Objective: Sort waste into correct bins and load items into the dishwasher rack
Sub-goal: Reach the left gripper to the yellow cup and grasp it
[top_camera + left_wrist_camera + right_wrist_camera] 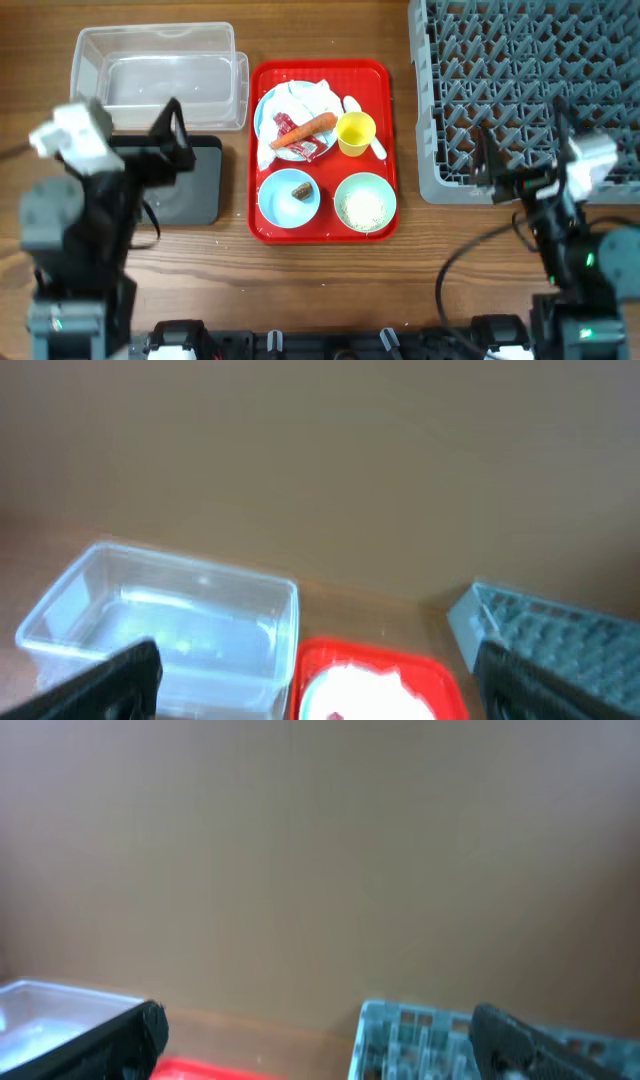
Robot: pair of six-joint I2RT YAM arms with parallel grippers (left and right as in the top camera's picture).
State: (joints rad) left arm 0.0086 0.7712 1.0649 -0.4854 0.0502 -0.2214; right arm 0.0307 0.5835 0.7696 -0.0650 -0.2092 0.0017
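Overhead view, and nothing is off the red serving tray (322, 68) yet. The left end effector (172, 128) is spread wide and empty over the black tray (200, 192) near the desk's left edge. The right end effector (487, 160) is just as wide and empty beside the dishwasher rack (520, 80), which fills the far-right corner. The clear tub (160, 75) sits toward the far-left corner. Mid-desk, the carrot (312, 127) lies across the red wrapper (306, 151) and the crumpled tissue (312, 95) on the blue plate (262, 118), with the yellow cup (355, 132) just beside the carrot's thick end. A brown lump (301, 189) rests in the blue bowl (278, 203), and rice grains (365, 208) fill the green bowl (341, 197). Waste looks like the first job, and the carrot on top is the likely first pick. Best to drop straight down, fingers across its narrow width near the thick end, clear of the cup. Pinch lightly so the wrapper underneath stays put.
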